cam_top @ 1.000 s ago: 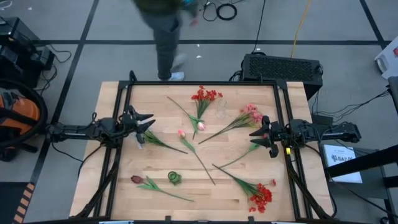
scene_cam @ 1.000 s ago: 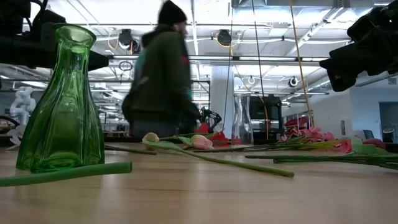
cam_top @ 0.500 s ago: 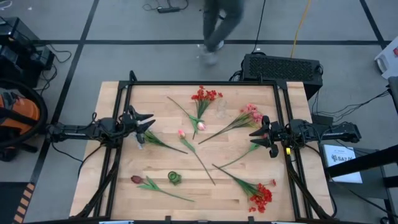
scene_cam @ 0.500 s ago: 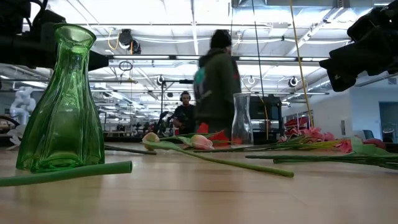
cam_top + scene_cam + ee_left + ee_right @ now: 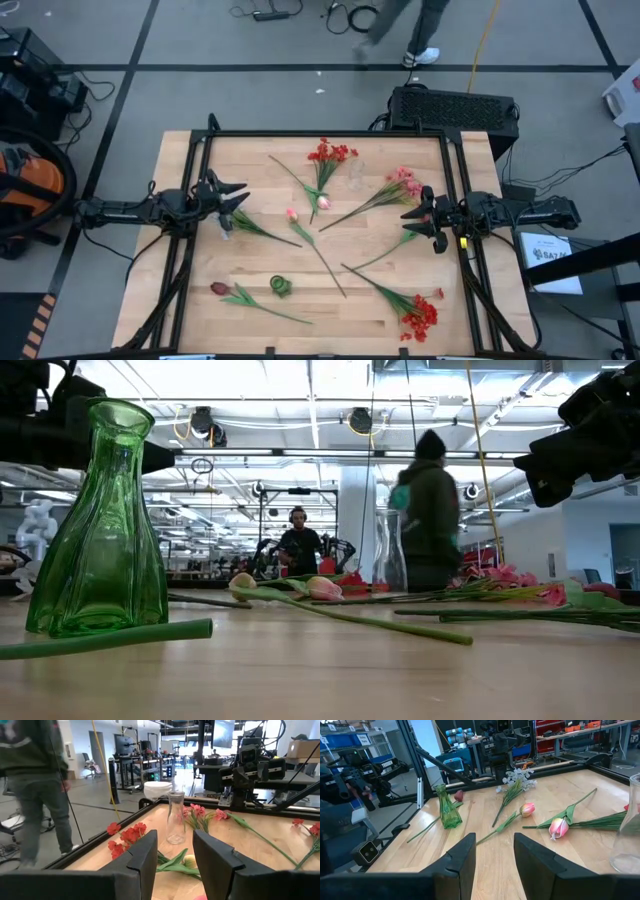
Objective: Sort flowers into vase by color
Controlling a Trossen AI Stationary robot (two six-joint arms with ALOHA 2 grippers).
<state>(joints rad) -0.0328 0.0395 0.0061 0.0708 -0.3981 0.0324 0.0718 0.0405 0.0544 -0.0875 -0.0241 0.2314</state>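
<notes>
Artificial flowers lie flat and scattered on the wooden table (image 5: 200,320). A red cluster (image 5: 331,153) is near the far edge and pink blooms (image 5: 405,182) lie right of it. A second red cluster (image 5: 422,318) sits near the right corner. Two pink tulips (image 5: 292,213) (image 5: 322,203) lie mid-table, a maroon tulip (image 5: 220,289) near left. A pale sprig (image 5: 225,225) lies under my left gripper (image 5: 238,198). A green vase (image 5: 281,286) (image 5: 100,520) and a clear vase (image 5: 356,172) (image 5: 175,817) stand upright. My left gripper and my right gripper (image 5: 410,218) hover open, touching nothing.
A black metal frame (image 5: 320,133) borders the table. A black box (image 5: 455,106) stands behind the far right corner. A person (image 5: 428,510) walks past the far edge, and another person (image 5: 297,545) stands farther back. Bare wood lies along the near edge.
Both arms and all the flowers have kept still. A person beyond the far edge has walked from the table's left toward its right.
</notes>
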